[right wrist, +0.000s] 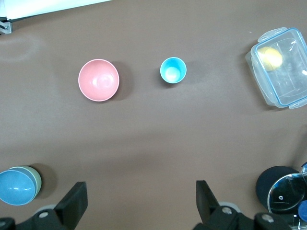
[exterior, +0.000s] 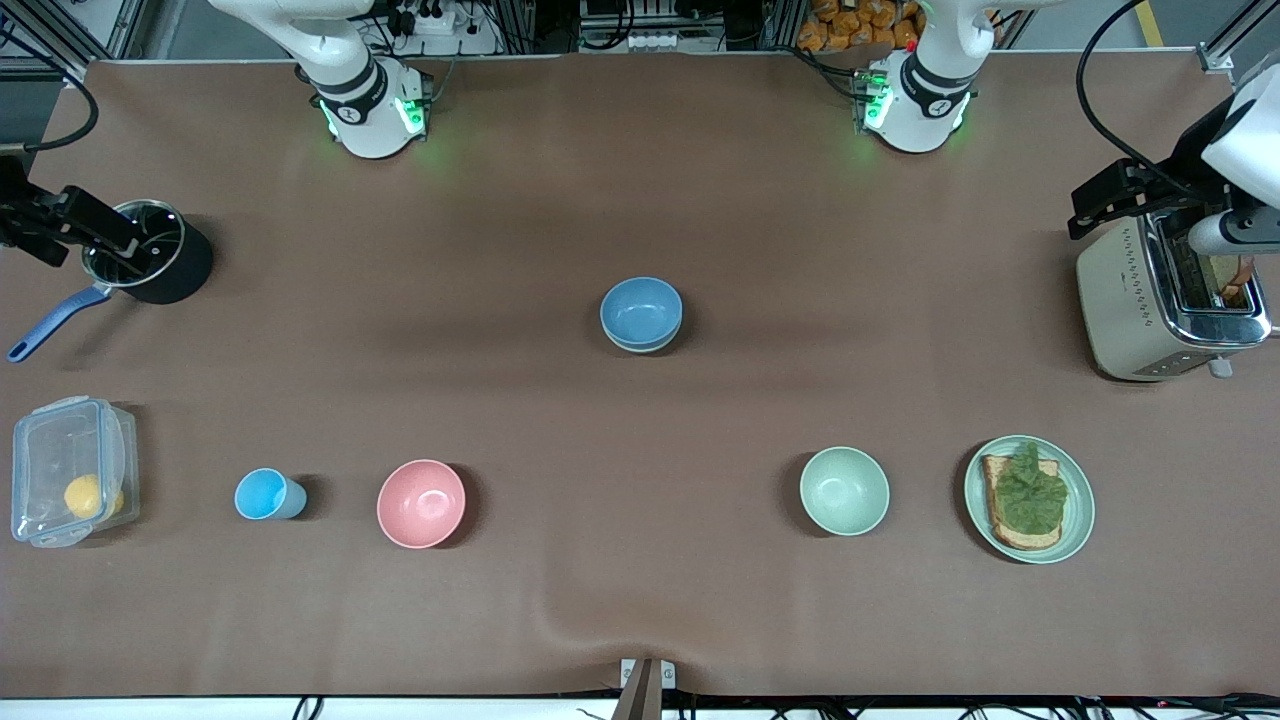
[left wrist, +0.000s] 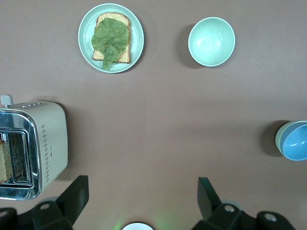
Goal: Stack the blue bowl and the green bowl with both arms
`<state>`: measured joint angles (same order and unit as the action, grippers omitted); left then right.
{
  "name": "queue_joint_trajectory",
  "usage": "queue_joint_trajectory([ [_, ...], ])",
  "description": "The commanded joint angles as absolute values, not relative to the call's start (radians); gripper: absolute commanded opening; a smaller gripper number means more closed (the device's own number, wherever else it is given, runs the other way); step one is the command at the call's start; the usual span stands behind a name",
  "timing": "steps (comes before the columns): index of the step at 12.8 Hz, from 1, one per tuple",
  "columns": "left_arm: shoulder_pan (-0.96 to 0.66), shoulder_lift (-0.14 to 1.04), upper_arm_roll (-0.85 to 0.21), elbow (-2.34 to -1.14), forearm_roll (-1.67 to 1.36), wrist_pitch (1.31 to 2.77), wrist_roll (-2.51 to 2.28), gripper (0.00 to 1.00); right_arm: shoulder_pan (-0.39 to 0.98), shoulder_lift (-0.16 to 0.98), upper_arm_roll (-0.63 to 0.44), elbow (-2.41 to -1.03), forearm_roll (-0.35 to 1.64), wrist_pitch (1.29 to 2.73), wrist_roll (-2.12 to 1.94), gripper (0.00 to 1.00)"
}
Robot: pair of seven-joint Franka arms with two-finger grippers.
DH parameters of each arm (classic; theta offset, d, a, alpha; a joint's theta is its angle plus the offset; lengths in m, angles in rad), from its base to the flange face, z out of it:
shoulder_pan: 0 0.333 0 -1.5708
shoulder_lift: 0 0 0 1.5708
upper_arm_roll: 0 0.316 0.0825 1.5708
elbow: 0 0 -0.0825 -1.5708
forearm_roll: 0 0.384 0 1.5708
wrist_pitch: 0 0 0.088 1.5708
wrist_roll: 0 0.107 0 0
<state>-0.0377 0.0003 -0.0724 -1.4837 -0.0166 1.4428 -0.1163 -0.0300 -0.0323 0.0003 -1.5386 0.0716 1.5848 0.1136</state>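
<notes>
The blue bowl [exterior: 641,310] sits nested inside the green bowl [left wrist: 278,139] at the middle of the table. Only the green bowl's sage rim shows around it, also in the right wrist view [right wrist: 35,176]. The blue bowl also shows in the left wrist view [left wrist: 296,141] and the right wrist view [right wrist: 16,188]. My left gripper [left wrist: 142,184] is open and empty, high up over the toaster [exterior: 1130,300]; in the front view it shows at the left arm's end [exterior: 1100,200]. My right gripper [right wrist: 140,188] is open and empty, high up over the black pot [exterior: 160,255]; in the front view it shows at the right arm's end [exterior: 55,225].
Nearer the front camera stand a clear lidded container [exterior: 40,450] with a yellow fruit, a small light-blue cup [exterior: 265,494], a pink bowl [exterior: 421,503], a mint-green bowl [exterior: 844,490] and a pale-green plate [exterior: 1082,505] with toast and lettuce.
</notes>
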Motion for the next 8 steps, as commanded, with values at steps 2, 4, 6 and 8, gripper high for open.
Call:
queue_joint_trajectory([
  [2,-0.049,-0.046,-0.069,-1.545,0.009,1.497,-0.103,1.0,-0.023,-0.057,-0.014,-1.569,0.069,1.597,0.098,1.0],
  [4,-0.049,-0.048,-0.069,-1.554,0.009,1.522,-0.103,1.0,-0.023,-0.057,-0.014,-1.569,0.069,1.598,0.098,1.0],
  [6,-0.051,-0.055,-0.069,-1.565,0.009,1.549,-0.103,1.0,-0.026,-0.057,-0.014,-1.569,0.069,1.597,0.098,1.0],
  [8,-0.049,-0.045,-0.069,-1.552,0.015,1.551,-0.1,1.0,-0.029,-0.057,-0.014,-1.571,0.069,1.597,0.098,1.0],
])
